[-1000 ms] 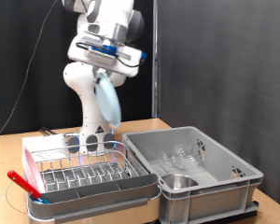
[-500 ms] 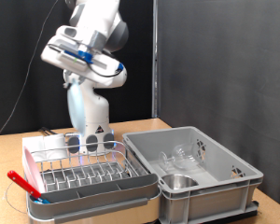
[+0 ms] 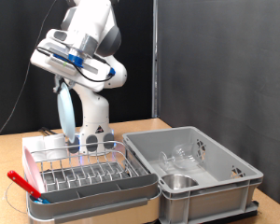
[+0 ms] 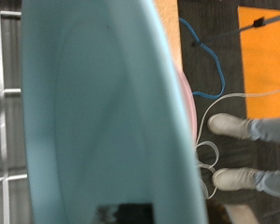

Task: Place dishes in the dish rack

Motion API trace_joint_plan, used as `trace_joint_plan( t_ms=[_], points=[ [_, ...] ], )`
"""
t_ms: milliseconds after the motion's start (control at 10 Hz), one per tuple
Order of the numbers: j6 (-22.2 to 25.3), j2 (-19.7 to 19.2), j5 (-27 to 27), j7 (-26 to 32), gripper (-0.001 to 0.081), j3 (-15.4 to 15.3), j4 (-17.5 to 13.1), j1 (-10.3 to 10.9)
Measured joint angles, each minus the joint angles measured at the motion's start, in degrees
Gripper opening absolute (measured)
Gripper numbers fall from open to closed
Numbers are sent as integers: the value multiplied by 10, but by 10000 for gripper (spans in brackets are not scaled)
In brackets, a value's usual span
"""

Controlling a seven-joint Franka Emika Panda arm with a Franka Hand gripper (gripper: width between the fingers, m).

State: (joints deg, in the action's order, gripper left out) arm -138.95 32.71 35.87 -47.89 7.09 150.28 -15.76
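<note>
Arm's up high in the exterior view, gripper [image 3: 65,86] around 10 o'clock of the frame, pinching the top edge of a pale blue plate [image 3: 64,114] that hangs edge-on, upright, straight down from the fingers. Plate's lower rim sits above the back of the dish rack [image 3: 84,173], not touching it. Rack is at approx. 7 o'clock, wire grid on a dark grey tray w/ a grey front trough; something red [image 3: 24,184] lies at its 9 o'clock side. Grey crate [image 3: 229,182] just beside the rack at 4 o'clock holds a steel bowl [image 3: 178,181] and a clear wine glass. Wrist view is nearly all plate [image 4: 93,112], w/ blue cable [image 4: 207,58] and rack wires [image 4: 5,93] at the edges.
</note>
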Motion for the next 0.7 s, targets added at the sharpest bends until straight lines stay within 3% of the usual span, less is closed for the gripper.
trace_joint_plan(
  t_ms=[300,700],
  points=[
    [-39,-37,52,-18,40,3,-4,-41],
    [-39,-103,52,-25,40,3,-18,-49]
  ],
)
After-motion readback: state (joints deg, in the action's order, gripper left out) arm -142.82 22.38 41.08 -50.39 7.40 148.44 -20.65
